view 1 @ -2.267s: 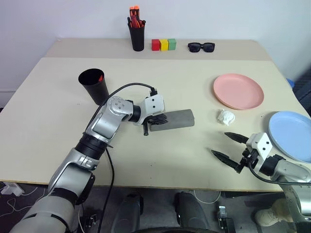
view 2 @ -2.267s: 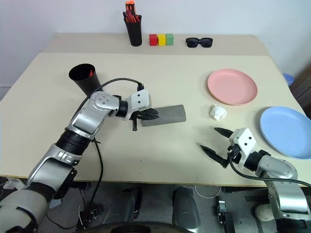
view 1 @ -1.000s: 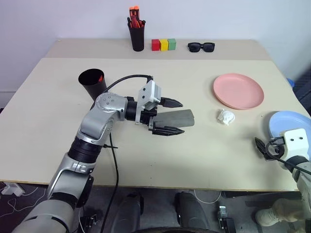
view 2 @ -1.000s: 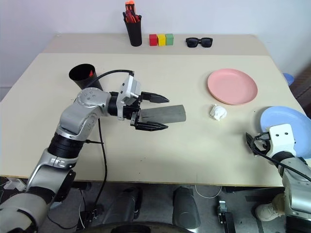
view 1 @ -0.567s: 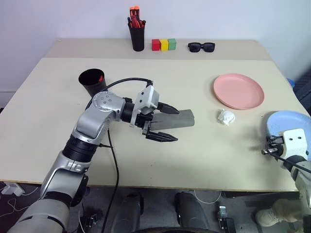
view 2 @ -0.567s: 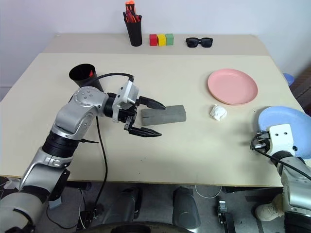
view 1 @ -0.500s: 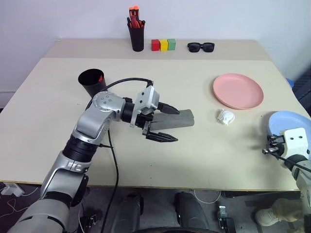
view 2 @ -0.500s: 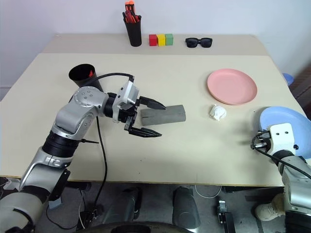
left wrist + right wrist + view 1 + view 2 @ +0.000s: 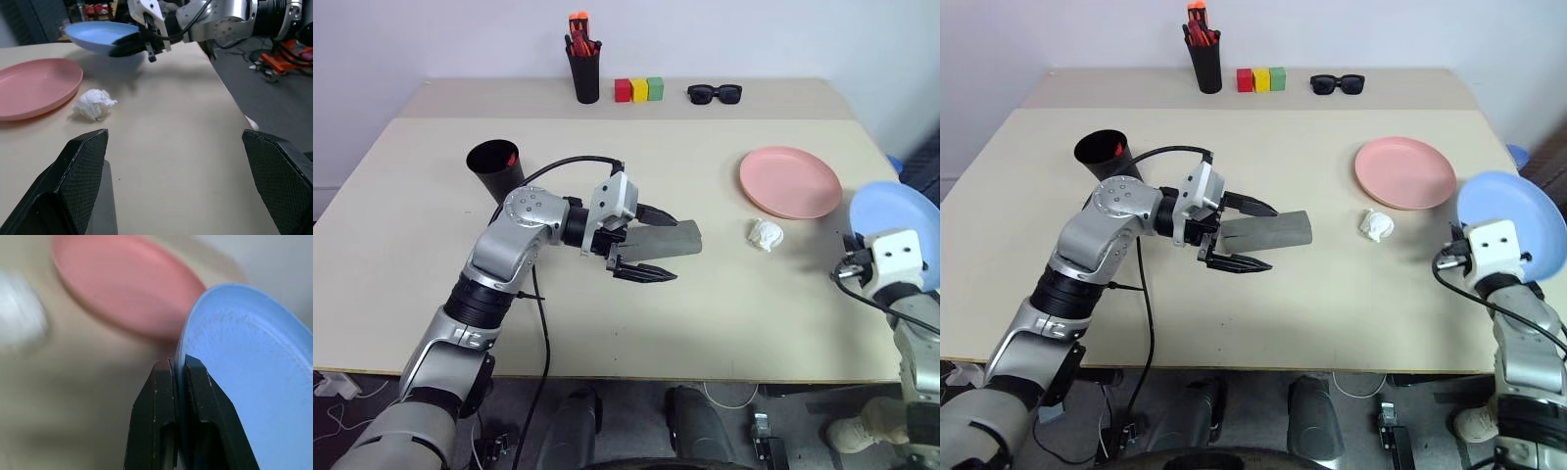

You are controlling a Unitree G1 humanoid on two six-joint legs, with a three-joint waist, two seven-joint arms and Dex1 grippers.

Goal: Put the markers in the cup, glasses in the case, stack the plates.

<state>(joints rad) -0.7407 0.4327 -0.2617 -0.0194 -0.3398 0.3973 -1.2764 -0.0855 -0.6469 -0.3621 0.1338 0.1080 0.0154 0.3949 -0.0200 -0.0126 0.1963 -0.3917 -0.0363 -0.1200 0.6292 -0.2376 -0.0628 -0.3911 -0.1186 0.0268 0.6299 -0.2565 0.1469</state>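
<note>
I count two plates, one pink plate [image 9: 789, 182] flat on the table [image 9: 724, 313] and one blue plate [image 9: 244, 382] raised, rim pinched in my right gripper [image 9: 178, 374], while my left gripper [image 9: 651, 245] hovers level, spread wide astride the single closed case [image 9: 674, 238].

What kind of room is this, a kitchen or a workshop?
Probably a robot lab, not a kitchen: a plain table set with test props like coloured blocks and plates, and other machinery on the floor beyond.

Blue plate [image 9: 100, 35] lifted in right gripper [image 9: 128, 47], pink plate [image 9: 34, 83], crumpled tissue [image 9: 94, 104], tan table [image 9: 171, 147]
</note>
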